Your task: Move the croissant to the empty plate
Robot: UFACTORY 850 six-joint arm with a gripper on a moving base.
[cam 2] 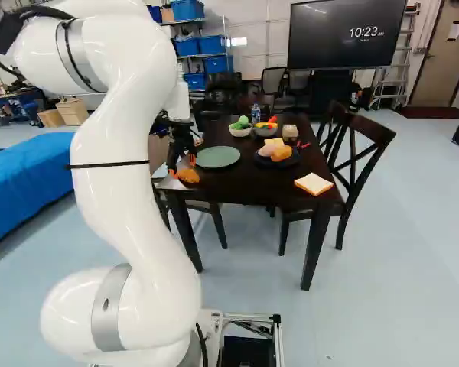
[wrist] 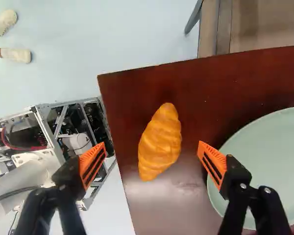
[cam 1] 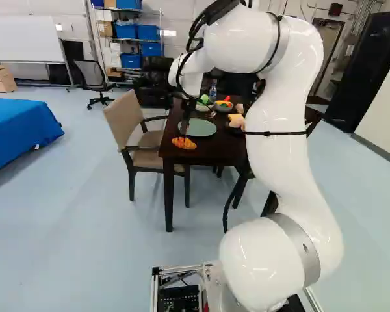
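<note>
Above the near left corner of the table, my gripper points down over the croissant. In the wrist view the gripper stands wide open, and the orange-brown croissant lies on the bare wood between and ahead of the fingers, with a gap on both sides. Neither finger touches it. The pale green plate holds nothing and lies right beside one finger, partly hidden by it; the left base view also shows the plate just behind the croissant.
On the dark table are a dark plate of food, a bread slice, two bowls holding food, a jar and a bottle. A beige chair stands at the table's left side, dark chairs at its right.
</note>
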